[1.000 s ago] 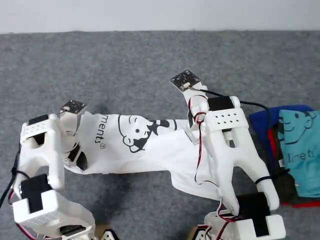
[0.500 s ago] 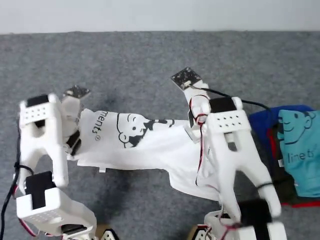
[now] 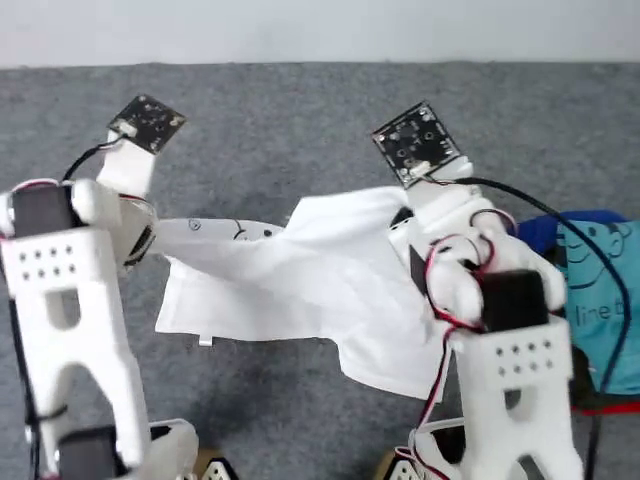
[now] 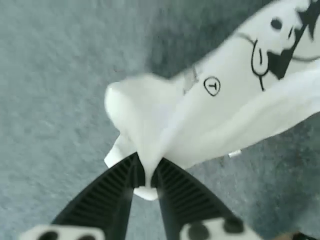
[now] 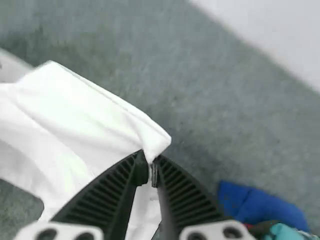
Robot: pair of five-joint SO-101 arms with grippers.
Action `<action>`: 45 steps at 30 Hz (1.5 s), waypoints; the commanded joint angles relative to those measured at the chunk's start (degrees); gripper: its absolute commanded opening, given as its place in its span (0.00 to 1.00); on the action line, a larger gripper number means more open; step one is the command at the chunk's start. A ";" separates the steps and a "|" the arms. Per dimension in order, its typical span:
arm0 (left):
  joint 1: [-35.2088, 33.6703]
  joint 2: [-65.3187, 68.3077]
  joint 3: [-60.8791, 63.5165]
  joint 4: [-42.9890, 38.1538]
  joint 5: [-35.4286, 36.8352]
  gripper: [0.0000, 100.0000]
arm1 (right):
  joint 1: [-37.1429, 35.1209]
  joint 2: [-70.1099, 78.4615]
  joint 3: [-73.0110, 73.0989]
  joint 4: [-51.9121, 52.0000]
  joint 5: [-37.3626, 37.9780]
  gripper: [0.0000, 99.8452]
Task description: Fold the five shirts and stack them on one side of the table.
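Observation:
A white shirt (image 3: 300, 280) with a black cartoon print hangs lifted over the grey table (image 3: 300, 120), its top edge raised and folding toward the front. My left gripper (image 4: 146, 180) is shut on the white shirt (image 4: 210, 115) at its left corner, seen in the high view at the left arm (image 3: 140, 235). My right gripper (image 5: 150, 172) is shut on the white shirt (image 5: 75, 125) at its right upper edge, under the right arm (image 3: 440, 250). The shirt's lower hem still lies on the table.
A stack of folded shirts (image 3: 600, 300), teal on top of blue, red and dark ones, lies at the table's right edge. The blue shirt (image 5: 255, 205) of that stack appears in the right wrist view. A white wall (image 3: 320, 30) runs along the back.
Both arms have risen and pulled the shirt's top edge up off the table. The cartoon print, face up before, is now mostly folded out of sight.

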 commanded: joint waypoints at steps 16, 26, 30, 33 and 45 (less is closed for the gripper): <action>0.97 -32.18 -7.60 -2.37 5.98 0.01 | 0.57 4.18 -65.67 19.47 -5.63 0.01; 0.97 -37.98 -7.87 -2.64 8.35 0.01 | 16.57 2.59 -79.82 19.47 -7.47 0.01; 0.97 -40.26 -11.65 -2.29 11.16 0.01 | 19.74 0.40 -81.32 19.38 -7.82 0.01; 1.05 -40.09 -11.91 -0.88 11.08 0.01 | 20.44 0.40 -80.26 20.26 -7.82 0.01; 4.75 -38.95 0.92 -7.47 11.25 0.01 | 0.75 2.68 -44.31 26.95 -4.57 0.01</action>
